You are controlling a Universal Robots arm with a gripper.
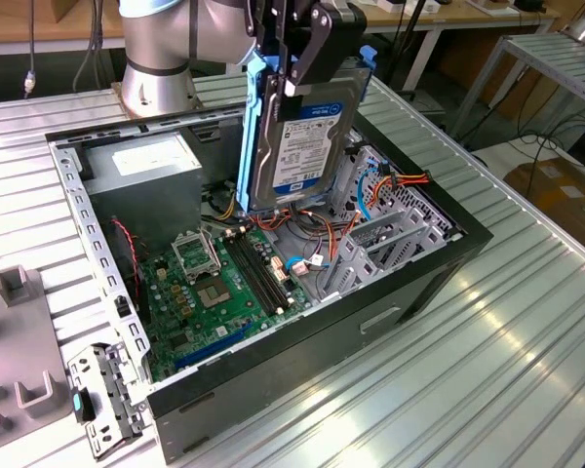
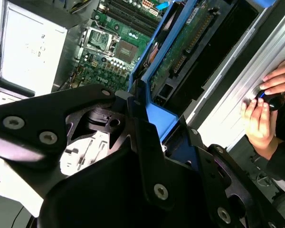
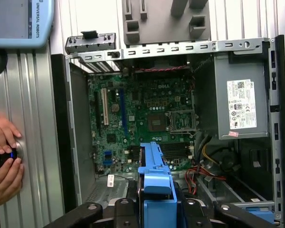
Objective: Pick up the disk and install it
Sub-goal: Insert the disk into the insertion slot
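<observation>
— Where is room left in the open case (image 1: 370, 322)?
— Over the motherboard (image 1: 214, 292), between power supply (image 1: 141, 180) and metal cage (image 1: 375, 244); part is taken by the held, upright disk (image 1: 297, 127).
— What is obstructed?
— The cage side is crossed by cables (image 1: 400, 180); a person's hands (image 3: 0, 133) are laid just outside the case.

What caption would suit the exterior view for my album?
The gripper holds the disk nearly upright above the open computer case, over its green motherboard.

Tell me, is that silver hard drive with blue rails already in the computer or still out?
Out: the black pincer grips the silver hard drive with blue rails, standing on edge above the open black computer case.
</observation>
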